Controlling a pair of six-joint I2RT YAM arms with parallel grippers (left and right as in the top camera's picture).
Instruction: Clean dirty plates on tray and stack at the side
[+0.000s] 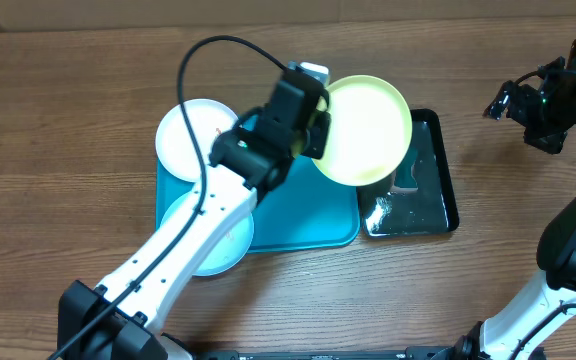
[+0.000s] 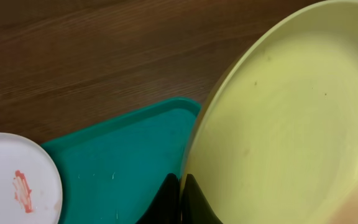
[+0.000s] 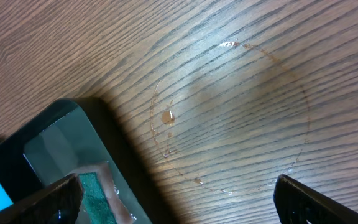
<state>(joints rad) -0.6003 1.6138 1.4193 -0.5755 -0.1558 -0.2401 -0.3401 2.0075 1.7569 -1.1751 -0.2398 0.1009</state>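
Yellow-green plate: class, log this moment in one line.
left claw: shut on yellow-green plate rim | plate: above black tray edge | right claw: open | white plate, light blue plate: on turquoise tray

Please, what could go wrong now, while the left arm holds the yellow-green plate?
1. The left gripper pinches the yellow-green plate only at its rim, so it might slip or tip, probably onto the black tray.
2. The left arm passes over the light blue plate, so a low move might knock it.

light: bright, even | glare: black tray (image 1: 438, 195) — white patch | shadows: soft
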